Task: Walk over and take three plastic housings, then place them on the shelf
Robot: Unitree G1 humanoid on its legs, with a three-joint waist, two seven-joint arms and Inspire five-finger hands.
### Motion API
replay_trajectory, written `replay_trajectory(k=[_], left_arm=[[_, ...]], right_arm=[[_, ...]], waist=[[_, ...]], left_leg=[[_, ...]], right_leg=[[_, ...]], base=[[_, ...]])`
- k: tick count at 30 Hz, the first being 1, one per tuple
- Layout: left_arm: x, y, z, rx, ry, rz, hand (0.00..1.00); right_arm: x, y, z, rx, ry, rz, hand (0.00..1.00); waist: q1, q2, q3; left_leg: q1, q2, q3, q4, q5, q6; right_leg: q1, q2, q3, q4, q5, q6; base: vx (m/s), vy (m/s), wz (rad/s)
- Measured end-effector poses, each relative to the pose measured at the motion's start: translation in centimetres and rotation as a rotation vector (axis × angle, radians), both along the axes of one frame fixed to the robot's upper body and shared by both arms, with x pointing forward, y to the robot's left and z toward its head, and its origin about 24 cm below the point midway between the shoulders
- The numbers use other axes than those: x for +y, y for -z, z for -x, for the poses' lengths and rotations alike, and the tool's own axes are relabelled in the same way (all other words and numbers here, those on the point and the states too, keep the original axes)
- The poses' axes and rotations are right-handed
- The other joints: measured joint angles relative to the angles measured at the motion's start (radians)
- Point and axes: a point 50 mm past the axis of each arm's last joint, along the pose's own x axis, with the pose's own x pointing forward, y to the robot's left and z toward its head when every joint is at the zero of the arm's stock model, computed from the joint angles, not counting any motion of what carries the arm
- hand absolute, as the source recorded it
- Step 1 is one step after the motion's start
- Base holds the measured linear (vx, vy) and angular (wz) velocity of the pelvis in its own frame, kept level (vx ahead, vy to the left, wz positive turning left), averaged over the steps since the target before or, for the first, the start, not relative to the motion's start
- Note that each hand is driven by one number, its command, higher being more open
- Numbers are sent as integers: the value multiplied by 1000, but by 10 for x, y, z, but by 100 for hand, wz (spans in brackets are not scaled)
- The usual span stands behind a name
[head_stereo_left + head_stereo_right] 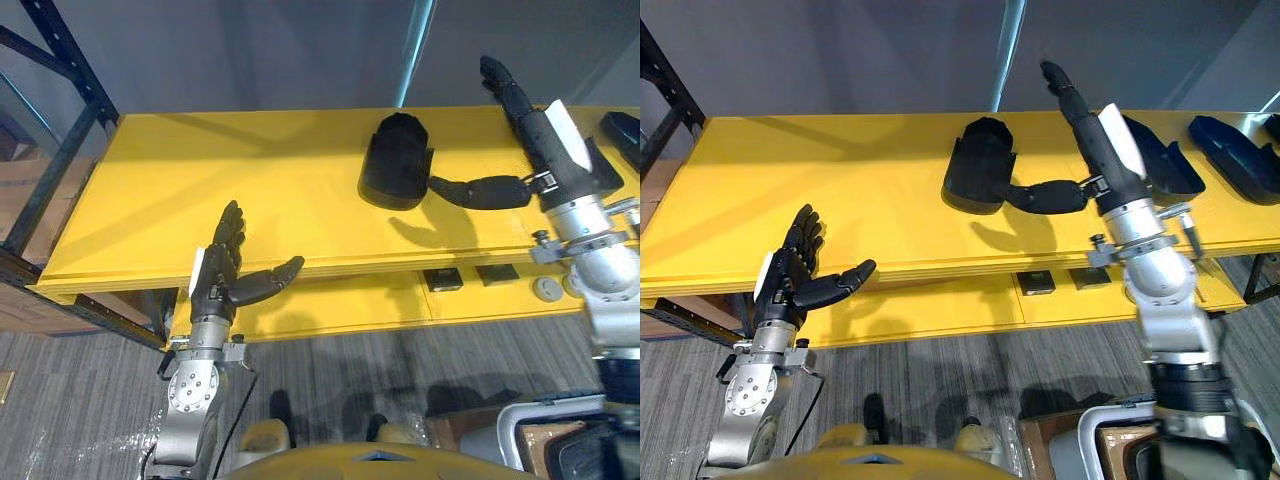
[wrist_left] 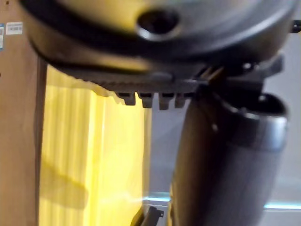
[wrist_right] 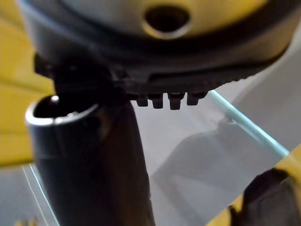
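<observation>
Stretching open leftward in the left eye view, the yellow shelf [image 1: 200, 180] carries a black plastic housing [image 1: 395, 160] upper centre; the left hand [image 1: 218, 285], fingers straight, hovers at its front edge. Right eye view: the right hand [image 1: 1102, 150] has its fingers straight, thumb at that housing's edge; another housing [image 1: 1170, 165] lies upper right.

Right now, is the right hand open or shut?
Open: the right hand has straight fingers above the yellow shelf; its thumb reaches the black housing, not curled round it.
</observation>
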Motion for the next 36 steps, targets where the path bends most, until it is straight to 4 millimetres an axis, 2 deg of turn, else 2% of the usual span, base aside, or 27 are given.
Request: replay_trajectory(k=[3, 4, 8, 9, 12, 16, 21, 24, 29, 36], left_arm=[[-1, 0, -1, 7, 4, 5, 100], [-3, 1, -1, 8, 3, 17, 100], [-14, 2, -1, 12, 27, 42, 100], [-17, 3, -1, 14, 35, 46, 100], [-19, 3, 0, 15, 40, 50, 100], [-17, 7, 4, 37, 23, 52, 100], [-21, 7, 6, 40, 27, 65, 100], [-26, 7, 7, 40, 39, 77, 100], [-31, 7, 7, 36, 53, 120, 100], [-33, 3, 7, 12, 66, 127, 100]], right_arm=[[33, 23, -3, 94, -114, -121, 100], [53, 34, -4, 143, -176, -153, 100], [101, 52, -1, 211, -315, -233, 100], [106, 53, 0, 216, -329, -256, 100], [116, 54, 0, 226, -352, -383, 100], [118, 61, -3, 251, -311, -443, 100], [122, 70, -7, 276, -192, -537, 100], [128, 83, -16, 330, -101, -603, 100], [138, 104, -18, 442, -49, -590, 100], [140, 116, -23, 489, -8, -582, 100]], waist=[[0, 4, -3], [2, 4, -3], [26, 5, -3], [32, 5, -3], [34, 7, -4], [34, 11, -4], [35, 22, -5], [38, 32, -4], [51, 56, 4], [52, 61, 8]], left_leg=[[6, 0, -1, 0, 1, -1], [5, 0, -2, 0, 0, -3], [1, -1, -11, 0, 3, -4], [0, -2, -17, 0, 4, -4], [-16, -7, -48, 0, 13, -3], [-19, -15, -68, 0, 14, -2], [-39, -19, -91, 1, 23, 5], [-48, -19, -100, 1, 25, 2], [-55, -18, -105, 1, 27, 0], [-84, -17, -128, 1, 38, -1]], right_leg=[[5, 0, 1, 0, 1, 0], [5, 0, 1, 0, 2, 0], [5, -1, -3, 0, 3, -1], [6, -1, -7, 0, 3, -1], [7, -4, -42, -11, 2, -2], [18, -8, -59, -15, 0, -6], [18, -10, -83, -13, 2, -1], [14, -9, -92, -12, -1, -7], [3, -10, -94, 0, -7, -15], [-18, -8, -113, 11, -9, -18]], base=[[-7, 6, -1], [0, 0, 0], [-13, 16, 4], [-8, 13, 11], [-17, 8, 31], [18, 3, 16], [26, -5, 15], [5, -9, 10], [-1, -5, 2], [-6, -20, 9]])
